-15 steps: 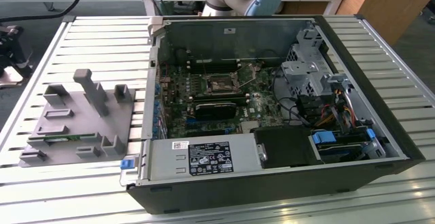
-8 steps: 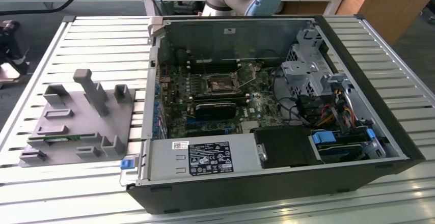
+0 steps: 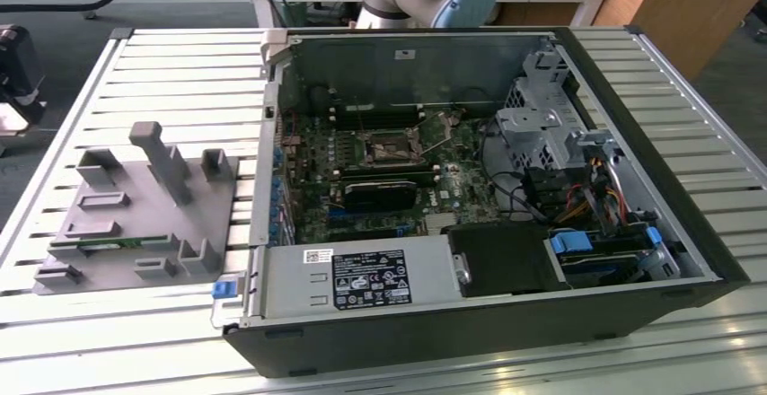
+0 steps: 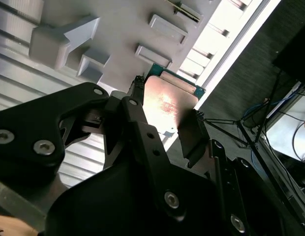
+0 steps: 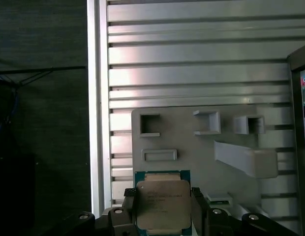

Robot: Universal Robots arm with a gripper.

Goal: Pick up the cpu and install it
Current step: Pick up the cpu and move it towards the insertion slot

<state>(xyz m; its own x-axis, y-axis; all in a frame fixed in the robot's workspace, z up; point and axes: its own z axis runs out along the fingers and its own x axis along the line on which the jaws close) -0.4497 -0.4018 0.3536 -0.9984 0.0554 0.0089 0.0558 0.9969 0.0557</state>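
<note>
Plainly, the gripper (image 5: pixel 163 216) is pinching the cpu (image 5: pixel 162 202) by two opposite edges, with its black fingers (image 5: pixel 129 209) pressed against the chip's sides; the silvery lid faces the first wrist view and a thin green rim shows around it. In both wrist views the chip is held over the grey moulded holder tray (image 5: pixel 192 147), near one edge of it, above the slatted metal table (image 5: pixel 192 64). In the exterior view that tray lies to the exterior view's left of the open computer case (image 3: pixel 671 233), just beside it, with the motherboard (image 3: pixel 383 171) exposed inside.
</note>
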